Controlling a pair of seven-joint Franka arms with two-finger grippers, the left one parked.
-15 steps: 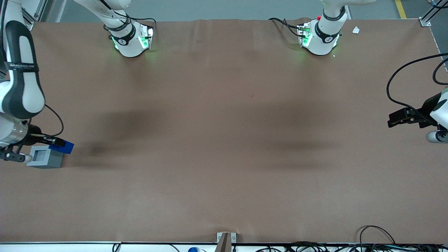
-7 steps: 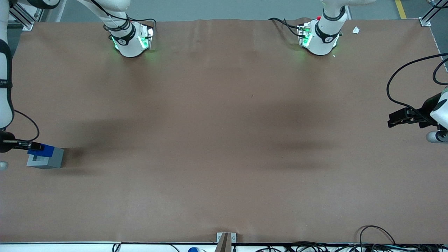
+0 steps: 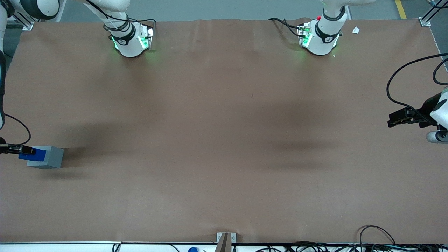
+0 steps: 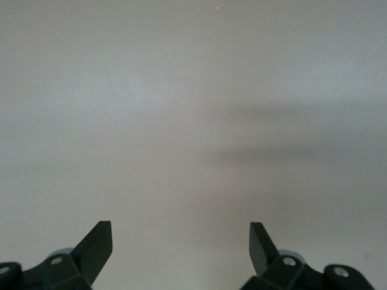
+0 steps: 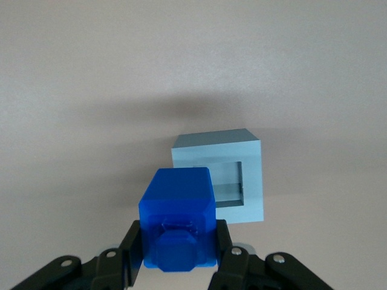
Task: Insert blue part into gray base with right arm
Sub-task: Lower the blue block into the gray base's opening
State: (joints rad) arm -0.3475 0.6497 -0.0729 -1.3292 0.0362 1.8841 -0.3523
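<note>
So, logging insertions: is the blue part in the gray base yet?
Not yet. The gripper holds the blue part above the gray base, whose recess shows partly uncovered.

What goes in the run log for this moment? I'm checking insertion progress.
phase: aligning | gripper: shut on blue part, above gray base | recess: partly visible, empty | insertion: not yet done

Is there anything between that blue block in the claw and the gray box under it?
Nothing: the right wrist view shows the gripper holding the blue part above the gray base, with only air between.
</note>
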